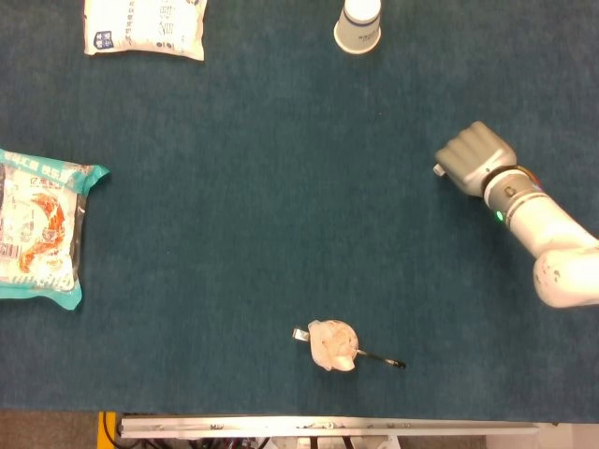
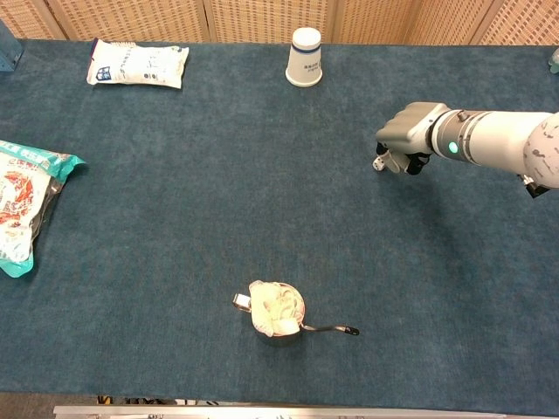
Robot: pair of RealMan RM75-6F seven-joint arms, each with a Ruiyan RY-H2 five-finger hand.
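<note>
Die [image 2: 379, 163] under the right hand [image 2: 404, 140], fingers curled down, grip uncertain.

No print can be read for certain. The white bag [image 1: 145, 26], well left of the paper cup [image 1: 358, 25], carries blue lettering too small to make out. The teal snack packet [image 1: 39, 229], below that bag, shows Chinese characters and a barcode-like label, both illegible. The cup's blue marking is unreadable.
</note>
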